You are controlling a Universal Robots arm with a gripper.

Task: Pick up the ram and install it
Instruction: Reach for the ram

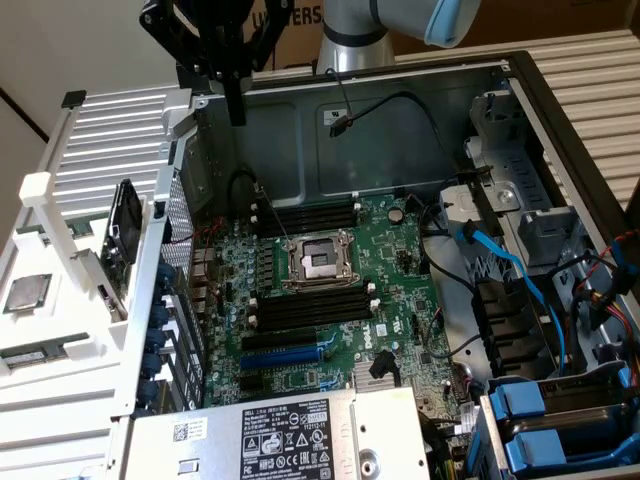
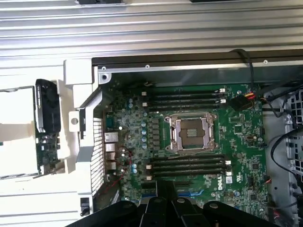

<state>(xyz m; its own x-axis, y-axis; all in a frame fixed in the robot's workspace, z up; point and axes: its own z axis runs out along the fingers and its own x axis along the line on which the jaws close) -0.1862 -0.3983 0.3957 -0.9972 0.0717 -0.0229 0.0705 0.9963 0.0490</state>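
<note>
High in the exterior view's upper middle, above the rear wall of the open computer case [image 1: 420,130], the gripper [image 1: 237,120] hung with its fingers [image 1: 237,95] pressed together and nothing between them. I judged that this height held it clear of the case walls and the loose cables.

What I took for the ram [image 1: 22,357] lay flat in the white parts holder [image 1: 70,400] at the exterior view's lower left edge. It sat well apart from the gripper and just below a square silver processor chip [image 1: 25,293]. The frame edge cut it off, so that reading carried some doubt. Lying outside the case, it was open to a grasp from above.

On the motherboard [image 1: 400,300], two banks of black memory slots [image 1: 305,312] flanked the processor socket [image 1: 318,262]. No stick was seated in either bank, so by my judgement neither the pickup nor the install had been done.

The wrist view looked straight down past the closed fingertips onto the board. It showed both slot banks, their white end clips and the socket squarely, where the exterior view gave them at a slant. The exterior view supplied what the wrist view could not: how high the gripper stood above the case, and how the parts lay in the holder.
</note>
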